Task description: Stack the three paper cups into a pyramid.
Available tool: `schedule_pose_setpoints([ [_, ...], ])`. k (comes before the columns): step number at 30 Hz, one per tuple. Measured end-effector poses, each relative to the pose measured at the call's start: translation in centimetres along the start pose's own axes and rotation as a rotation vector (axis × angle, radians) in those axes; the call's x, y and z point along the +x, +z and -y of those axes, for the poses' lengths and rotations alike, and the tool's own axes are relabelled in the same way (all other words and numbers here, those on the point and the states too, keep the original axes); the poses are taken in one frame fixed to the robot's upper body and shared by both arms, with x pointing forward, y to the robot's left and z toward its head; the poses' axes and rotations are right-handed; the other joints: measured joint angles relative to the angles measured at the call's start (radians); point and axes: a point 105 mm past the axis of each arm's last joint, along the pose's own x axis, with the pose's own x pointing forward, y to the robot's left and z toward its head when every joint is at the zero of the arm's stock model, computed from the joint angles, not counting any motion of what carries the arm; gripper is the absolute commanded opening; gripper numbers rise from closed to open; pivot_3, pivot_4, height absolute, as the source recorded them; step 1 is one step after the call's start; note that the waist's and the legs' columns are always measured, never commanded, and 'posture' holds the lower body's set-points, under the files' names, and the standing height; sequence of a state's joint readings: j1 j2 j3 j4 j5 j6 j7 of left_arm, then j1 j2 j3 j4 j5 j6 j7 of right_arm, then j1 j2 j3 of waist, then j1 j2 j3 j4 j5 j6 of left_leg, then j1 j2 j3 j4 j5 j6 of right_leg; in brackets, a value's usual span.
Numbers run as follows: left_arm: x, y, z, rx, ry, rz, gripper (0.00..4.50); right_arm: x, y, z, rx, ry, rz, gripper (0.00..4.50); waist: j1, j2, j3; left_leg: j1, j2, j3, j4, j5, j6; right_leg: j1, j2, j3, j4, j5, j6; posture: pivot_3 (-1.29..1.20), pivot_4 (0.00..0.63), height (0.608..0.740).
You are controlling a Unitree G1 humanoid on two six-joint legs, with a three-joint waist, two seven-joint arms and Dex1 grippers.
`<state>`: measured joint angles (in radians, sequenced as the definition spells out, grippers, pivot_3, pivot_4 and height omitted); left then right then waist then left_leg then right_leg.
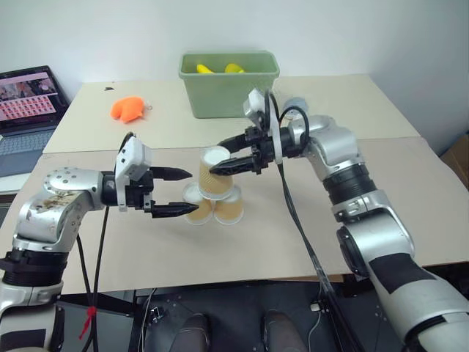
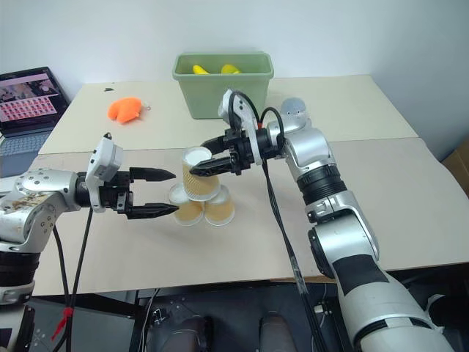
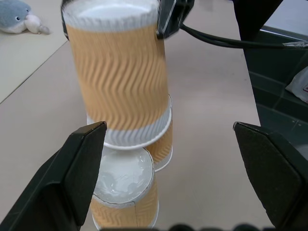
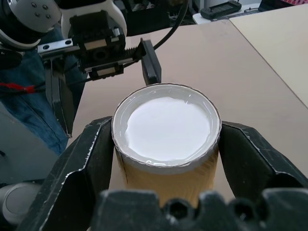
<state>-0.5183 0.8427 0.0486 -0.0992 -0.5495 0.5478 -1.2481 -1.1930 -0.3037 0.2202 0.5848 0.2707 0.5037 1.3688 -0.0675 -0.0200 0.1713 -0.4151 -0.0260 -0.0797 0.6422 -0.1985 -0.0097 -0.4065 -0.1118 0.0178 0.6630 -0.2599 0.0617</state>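
Black fingers of the right gripper [image 1: 236, 163] pinch the top cup [image 1: 213, 173] near its white end; it rests tilted on the two lower cups [image 1: 214, 207], which stand side by side, touching, on the tan table [image 1: 293, 242]. Beside them, the left gripper [image 1: 178, 192] hangs with fingers spread, empty. Behind stands a green bin [image 1: 229, 83].

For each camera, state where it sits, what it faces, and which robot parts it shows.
Head stereo pair: looks forward and down at the table; both arms show.
Left wrist view: along the open left gripper at the top cup on two base cups.
Right wrist view: down the right gripper clamping that cup.
Shared: the top cup.
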Motion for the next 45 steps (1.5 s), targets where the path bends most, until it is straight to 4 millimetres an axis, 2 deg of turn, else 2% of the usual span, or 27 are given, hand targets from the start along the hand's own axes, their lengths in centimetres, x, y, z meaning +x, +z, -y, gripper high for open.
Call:
schedule_pose_setpoints([
  [13,0.1,0.3,-0.2,0.007,0.010,0.006,4.50,0.2,-0.2,-0.3,-0.033,-0.004,-0.018,3.57,-0.001,0.000,0.000,0.000,0.000,0.000,0.000,0.000,0.000,0.000,0.000,0.000,0.000,0.000,0.000,0.00,0.150,0.735],
  [15,0.1,0.3,-0.2,0.007,0.011,0.006,4.50,0.2,-0.3,-0.4,-0.034,-0.001,-0.024,4.29,-0.001,0.000,0.000,0.000,0.000,0.000,0.000,0.000,0.000,0.000,0.000,0.000,0.000,0.000,0.000,0.00,0.150,0.735],
  [16,0.1,0.3,-0.2,0.007,0.011,0.006,4.50,0.3,-0.5,-0.4,-0.028,0.000,-0.030,4.46,-0.001,0.000,0.000,0.000,0.000,0.000,0.000,0.000,0.000,0.000,0.000,0.000,0.000,0.000,0.000,0.00,0.150,0.735],
  [22,0.1,0.3,-0.3,0.007,0.014,0.007,4.50,0.5,-1.1,-0.5,-0.009,0.002,-0.043,4.46,-0.001,0.000,0.000,0.000,0.000,0.000,0.000,0.000,0.000,0.000,0.000,0.000,0.000,0.000,0.000,0.00,0.150,0.735],
  [24,0.1,0.3,-0.3,0.007,0.014,0.007,4.50,0.5,-0.7,-0.6,-0.007,0.004,-0.033,4.46,-0.001,0.000,0.000,0.000,0.000,0.000,0.000,0.000,0.000,0.000,0.000,0.000,0.000,0.000,0.000,0.00,0.150,0.735],
  [28,0.1,0.3,-0.3,0.006,0.015,0.008,4.50,-0.3,1.4,-0.7,-0.043,-0.008,0.001,4.46,0.001,0.000,0.000,0.000,0.000,0.000,0.000,0.000,0.000,0.000,0.000,0.000,0.000,0.000,0.000,0.00,0.150,0.735],
  [32,0.2,0.3,-0.3,0.005,0.018,0.010,4.50,-1.8,4.7,-1.3,-0.101,-0.016,0.061,4.46,0.002,0.000,0.000,0.000,0.000,0.000,0.000,0.000,0.000,0.000,0.000,0.000,0.000,0.000,0.000,0.00,0.150,0.735],
  [36,0.2,-0.2,-0.2,-0.011,0.029,0.010,4.50,-2.9,6.9,-2.0,-0.137,-0.037,0.109,4.46,0.001,0.000,0.000,0.000,0.000,0.000,0.000,0.000,0.000,0.000,0.000,0.000,0.000,0.000,0.000,0.00,0.150,0.735],
  [38,0.2,-0.7,-0.2,-0.034,0.053,0.013,4.50,-3.7,7.6,-1.9,-0.136,-0.082,0.138,4.46,0.002,0.000,0.000,0.000,0.000,0.000,0.000,0.000,0.000,0.000,0.000,0.000,0.000,0.000,0.000,0.00,0.150,0.735],
  [40,-0.2,-0.9,-0.7,-0.063,0.138,0.043,4.50,-4.9,8.3,-1.0,-0.129,-0.202,0.189,4.46,0.003,0.000,0.000,0.000,0.000,-0.001,0.000,0.000,0.000,0.000,0.000,0.000,0.000,0.000,0.000,0.00,0.150,0.735],
  [42,-1.0,-1.4,-1.5,-0.104,0.274,0.092,4.50,-7.7,7.9,0.6,-0.102,-0.401,0.235,4.46,0.012,-0.001,-0.001,0.000,0.000,0.000,-0.001,0.000,0.000,0.000,-0.001,0.000,-0.001,0.000,0.000,0.00,0.150,0.735],
  [43,-1.9,-2.0,-2.2,-0.139,0.384,0.118,4.50,-9.8,6.5,1.8,-0.066,-0.549,0.238,4.46,0.020,-0.001,-0.001,0.000,0.000,0.000,0.000,0.000,0.000,0.001,-0.001,0.000,0.000,0.000,0.000,0.00,0.150,0.735],
  [45,-3.4,-3.0,-2.9,-0.195,0.560,0.160,4.50,-12.5,3.2,3.2,0.039,-0.759,0.243,4.46,0.027,-0.002,-0.001,0.000,-0.001,0.000,0.000,0.000,0.000,0.000,-0.002,0.000,-0.001,0.000,0.000,0.00,0.150,0.735],
])
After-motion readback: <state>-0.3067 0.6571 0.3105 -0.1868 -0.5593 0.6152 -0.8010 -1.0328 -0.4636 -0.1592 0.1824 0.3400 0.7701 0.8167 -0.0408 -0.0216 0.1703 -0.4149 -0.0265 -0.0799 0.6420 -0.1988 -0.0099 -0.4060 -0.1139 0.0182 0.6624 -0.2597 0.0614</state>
